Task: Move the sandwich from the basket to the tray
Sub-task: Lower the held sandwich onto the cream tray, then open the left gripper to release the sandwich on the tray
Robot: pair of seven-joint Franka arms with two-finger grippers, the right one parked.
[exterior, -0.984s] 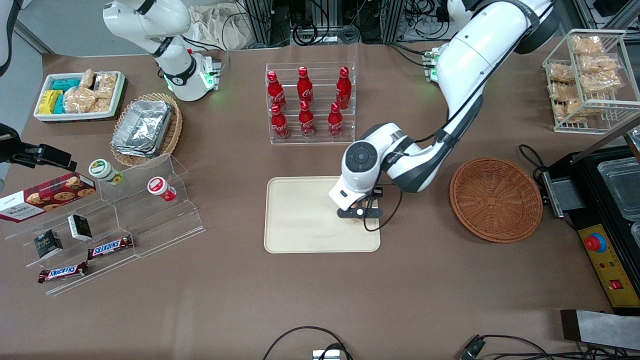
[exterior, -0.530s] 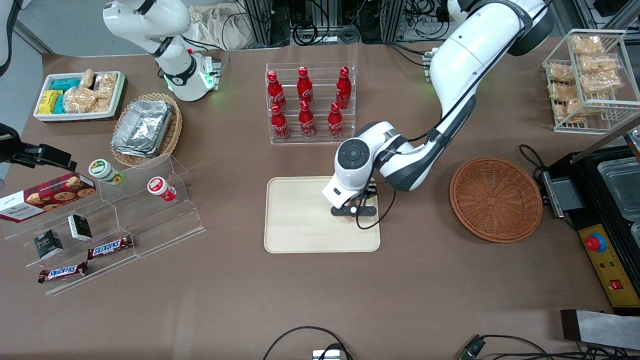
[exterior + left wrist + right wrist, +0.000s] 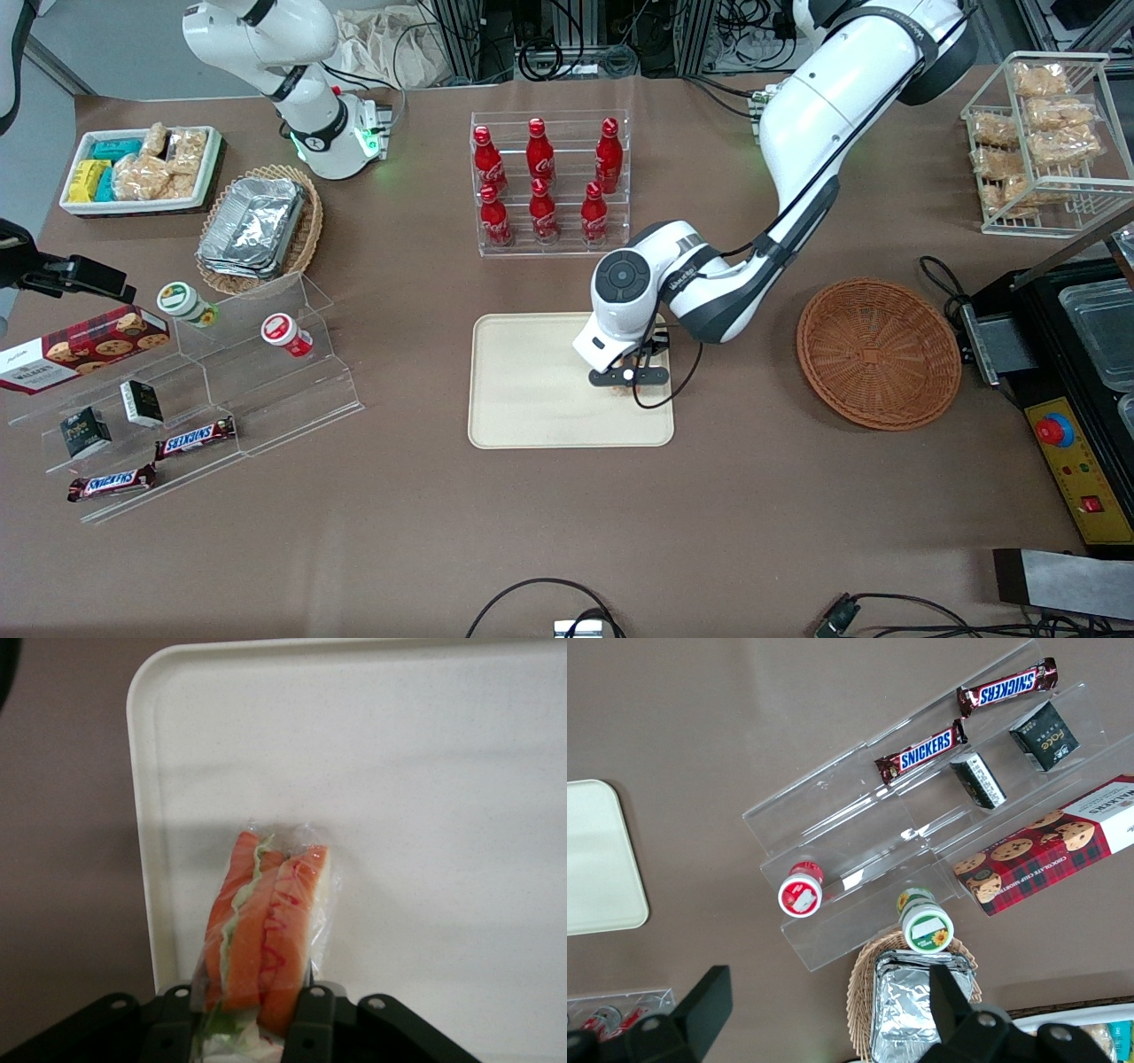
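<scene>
Cream tray (image 3: 532,390) – one sandwich (image 3: 266,930) above it, clamped between the gripper (image 3: 252,1028)'s two fingers

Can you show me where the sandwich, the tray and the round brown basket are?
sandwich (image 3: 266,921), left wrist view, orange filling at its cut edge.
tray (image 3: 532,390), front view, bare floor.
basket (image 3: 877,354), front view, woven bottom.
gripper (image 3: 627,379), front view, over the tray.

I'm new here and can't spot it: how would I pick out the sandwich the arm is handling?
Find the cream tray nearer the front camera than the rack of red bottles. Over its edge nearest the round brown basket, the left arm's tool grips the sandwich: clear-wrapped, striped orange, pink and green, the only food there.
</scene>
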